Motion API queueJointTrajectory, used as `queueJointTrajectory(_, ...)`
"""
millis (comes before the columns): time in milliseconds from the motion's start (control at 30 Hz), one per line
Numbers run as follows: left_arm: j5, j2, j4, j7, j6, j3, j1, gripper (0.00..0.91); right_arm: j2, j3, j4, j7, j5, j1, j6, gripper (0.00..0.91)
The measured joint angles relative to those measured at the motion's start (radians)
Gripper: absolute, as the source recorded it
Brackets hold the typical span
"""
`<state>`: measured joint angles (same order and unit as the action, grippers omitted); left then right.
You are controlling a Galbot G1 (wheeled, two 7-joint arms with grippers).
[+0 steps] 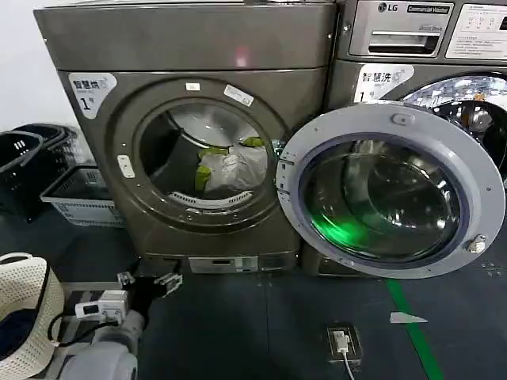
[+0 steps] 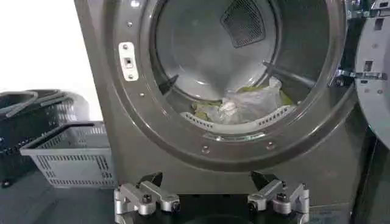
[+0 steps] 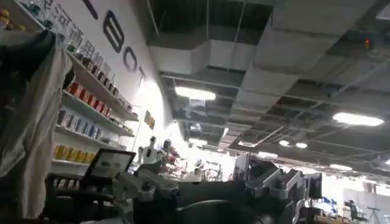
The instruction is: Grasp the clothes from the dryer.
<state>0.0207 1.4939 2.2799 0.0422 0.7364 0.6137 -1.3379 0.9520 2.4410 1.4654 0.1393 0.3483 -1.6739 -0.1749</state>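
1. The dark floor (image 1: 238, 324) carries the dryer (image 1: 103, 142), whose door (image 1: 392, 190) hangs open.
2. The drum (image 1: 190, 127) holds the clothes (image 1: 230, 170), lying on its bottom near the mouth.
3. A grey basket (image 1: 79, 198) and black baskets (image 1: 24, 162) stand on the floor beside the dryer.
4. A green stripe (image 1: 412, 328) and a small socket plate (image 1: 343, 342) with a cable lie on the floor.

The dryer (image 1: 198, 142) rim hides the lower part of the clothes (image 1: 230, 170).
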Motion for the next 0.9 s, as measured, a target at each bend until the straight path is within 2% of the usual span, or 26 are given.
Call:
queueJointTrajectory(400, 0.005, 0.003, 0.002, 0.001, 0.000, -0.018, 0.005, 0.907, 0.001, 0.020, -0.015, -0.034, 0.027, -0.007, 0.016, 0.907)
queueJointTrajectory(900, 0.000, 0.000, 0.001, -0.001, 0.000, -0.024, 0.007, 0.907, -0.001, 0.015, -0.012, -0.046, 0.036, -0.002, 0.019, 0.907)
